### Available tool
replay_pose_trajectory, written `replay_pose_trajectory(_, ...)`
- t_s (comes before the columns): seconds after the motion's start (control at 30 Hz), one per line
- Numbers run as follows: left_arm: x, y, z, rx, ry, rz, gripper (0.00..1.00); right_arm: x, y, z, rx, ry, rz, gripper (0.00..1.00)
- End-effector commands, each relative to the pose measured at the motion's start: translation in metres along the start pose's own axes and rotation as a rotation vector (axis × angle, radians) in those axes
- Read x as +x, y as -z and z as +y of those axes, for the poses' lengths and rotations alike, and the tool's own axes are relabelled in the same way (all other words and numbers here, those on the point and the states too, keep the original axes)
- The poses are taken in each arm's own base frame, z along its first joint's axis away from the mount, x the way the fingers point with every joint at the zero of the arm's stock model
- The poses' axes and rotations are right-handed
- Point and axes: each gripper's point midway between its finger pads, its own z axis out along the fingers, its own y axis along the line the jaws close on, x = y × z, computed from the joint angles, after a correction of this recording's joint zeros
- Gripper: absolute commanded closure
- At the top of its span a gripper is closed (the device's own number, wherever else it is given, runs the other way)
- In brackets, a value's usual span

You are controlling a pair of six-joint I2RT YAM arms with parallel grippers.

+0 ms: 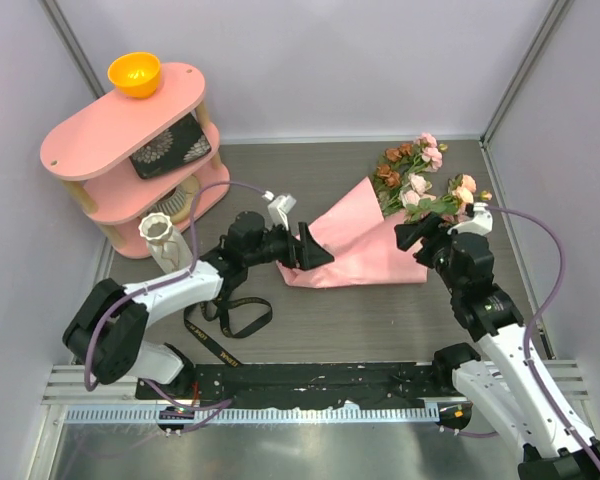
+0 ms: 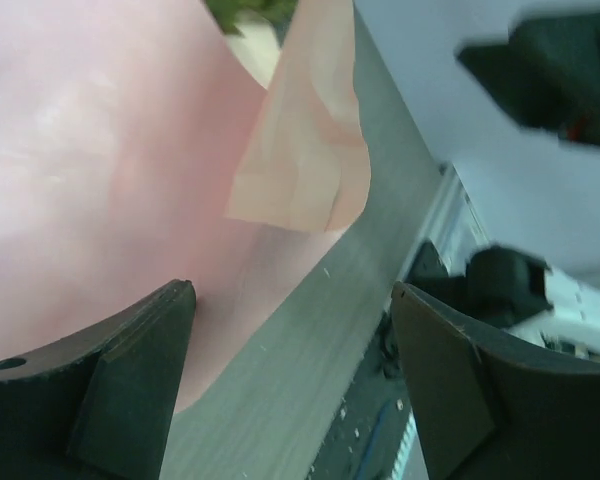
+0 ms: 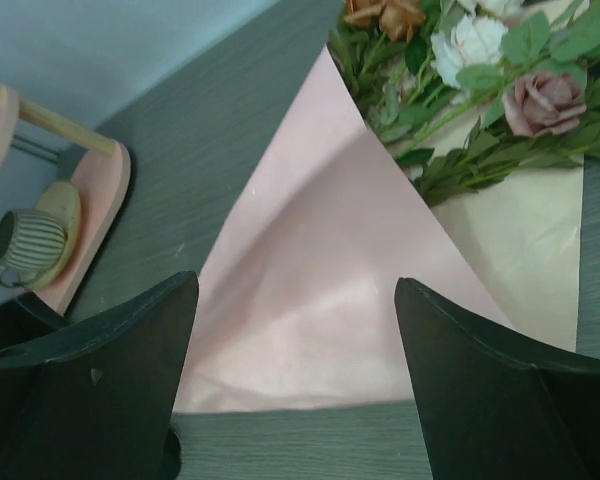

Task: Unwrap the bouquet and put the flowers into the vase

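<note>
A robotics test cell: plain pale lilac panel walls (image 1: 330,60), framed by grey metal posts (image 1: 520,70), enclose a grey wood-grain tabletop (image 1: 380,320). A slotted aluminium rail (image 1: 310,412) and black mounting plate (image 1: 330,378) along its near edge carry the white-and-black left arm (image 1: 170,285) and right arm (image 1: 505,355).

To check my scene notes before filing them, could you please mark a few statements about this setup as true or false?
1. The orange bowl sits on the top tier of the pink shelf. True.
2. The flowers stand in the vase. False: they lie on the pink paper on the table, and the vase holds none.
3. The black ribbon is tied round the paper. False: it lies loose on the table by the left arm.
4. The left gripper and the right gripper are both open. True.
</note>
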Motion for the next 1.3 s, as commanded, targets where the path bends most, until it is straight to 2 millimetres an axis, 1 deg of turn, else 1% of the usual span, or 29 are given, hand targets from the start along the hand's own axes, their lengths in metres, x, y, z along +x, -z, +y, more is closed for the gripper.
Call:
replay_pose_trajectory(0.0,0.039,0.010,-0.048,0.191,-0.185,0.079,0.14,-0.060,0.020,0.019,-0.004,0.020,-0.178,0.14)
replay_pose_trajectory(0.03,0.056,0.011,-0.056,0.205,-0.191,0.128,0.14,-0.064,0.022,0.020,-0.004,0.025,-0.192,0.14)
replay_pose_trajectory(0.1,0.068,0.017,-0.058,0.215,-0.192,0.158,0.12,-0.069,0.020,0.023,-0.001,0.061,-0.190,0.15)
replay_pose_trajectory(0.13,0.068,0.023,-0.060,0.213,-0.186,0.158,0.11,-0.066,0.016,0.023,0.002,0.073,-0.171,0.13)
replay_pose_trajectory(0.17,0.068,0.026,-0.061,0.211,-0.190,0.151,0.09,-0.058,0.011,0.032,-0.041,0.093,-0.118,0.13)
replay_pose_trajectory(0.2,0.068,0.030,-0.062,0.215,-0.197,0.148,0.07,-0.043,-0.006,0.031,-0.030,0.123,-0.033,0.13)
replay_pose_trajectory(0.27,0.063,0.040,-0.070,0.223,-0.229,0.145,0.05,-0.007,-0.019,0.043,-0.115,0.141,0.155,0.15)
replay_pose_trajectory(0.3,0.062,0.043,-0.074,0.228,-0.240,0.154,0.05,0.008,-0.025,0.044,-0.128,0.131,0.224,0.17)
replay_pose_trajectory(0.37,0.046,0.050,-0.081,0.191,-0.246,0.131,0.04,0.040,-0.039,0.037,-0.136,0.110,0.343,0.21)
replay_pose_trajectory(0.4,0.033,0.049,-0.075,0.118,-0.241,0.082,0.03,0.059,-0.039,0.035,-0.153,0.081,0.411,0.24)
replay_pose_trajectory(0.47,0.016,0.048,-0.067,0.004,-0.199,0.046,0.02,0.081,-0.043,0.023,-0.127,0.045,0.466,0.30)
replay_pose_trajectory(0.5,0.011,0.046,-0.050,-0.093,-0.167,0.031,0.02,0.101,-0.041,0.008,-0.093,0.025,0.503,0.33)
replay_pose_trajectory(0.53,0.016,0.046,-0.037,-0.157,-0.132,0.066,0.05,0.107,-0.042,0.005,-0.089,-0.008,0.499,0.37)
replay_pose_trajectory(0.57,0.017,0.036,-0.029,-0.192,-0.101,0.099,0.06,0.113,-0.040,0.000,-0.080,-0.023,0.501,0.38)
replay_pose_trajectory(0.6,0.020,0.032,-0.022,-0.210,-0.087,0.127,0.07,0.125,-0.037,-0.016,-0.031,-0.034,0.510,0.38)
replay_pose_trajectory(0.67,0.030,0.022,-0.011,-0.243,-0.065,0.189,0.09,0.126,-0.037,-0.022,-0.016,-0.067,0.469,0.39)
replay_pose_trajectory(0.7,0.041,0.012,0.002,-0.265,-0.046,0.223,0.09,0.133,-0.038,-0.031,-0.002,-0.079,0.450,0.35)
replay_pose_trajectory(0.77,0.052,0.005,0.009,-0.260,-0.016,0.246,0.08,0.135,-0.037,-0.034,-0.003,-0.096,0.428,0.27)
replay_pose_trajectory(0.8,0.064,0.000,0.020,-0.278,0.011,0.266,0.09,0.140,-0.036,-0.038,-0.001,-0.107,0.434,0.24)
replay_pose_trajectory(0.93,0.083,-0.005,0.039,-0.323,0.070,0.288,0.19,0.137,-0.046,-0.023,-0.101,-0.166,0.377,0.12)
replay_pose_trajectory(0.97,0.081,-0.003,0.042,-0.343,0.067,0.257,0.19,0.136,-0.049,-0.021,-0.117,-0.171,0.367,0.11)
replay_pose_trajectory(1.0,0.076,-0.004,0.035,-0.318,0.049,0.217,0.18,0.133,-0.058,-0.016,-0.151,-0.163,0.339,0.10)
replay_pose_trajectory(1.07,0.065,0.010,0.021,-0.285,0.017,0.138,0.16,0.130,-0.068,-0.008,-0.197,-0.134,0.335,0.10)
replay_pose_trajectory(1.1,0.059,0.017,0.021,-0.305,0.003,0.103,0.15,0.111,-0.080,0.010,-0.258,-0.089,0.277,0.12)
replay_pose_trajectory(1.13,0.052,0.026,0.014,-0.296,-0.008,0.070,0.14,0.120,-0.093,0.006,-0.232,-0.082,0.313,0.14)
replay_pose_trajectory(1.17,0.045,0.031,0.012,-0.299,-0.015,0.040,0.14,0.115,-0.101,0.012,-0.245,-0.060,0.321,0.16)
replay_pose_trajectory(1.2,0.049,0.039,0.018,-0.340,-0.011,0.048,0.14,0.094,-0.119,0.034,-0.279,-0.013,0.294,0.17)
replay_pose_trajectory(1.23,0.051,0.045,0.021,-0.350,-0.011,0.048,0.14,0.098,-0.133,0.038,-0.270,0.002,0.319,0.17)
replay_pose_trajectory(1.27,0.045,0.051,0.013,-0.331,-0.016,0.023,0.14,0.092,-0.144,0.047,-0.282,0.011,0.317,0.17)
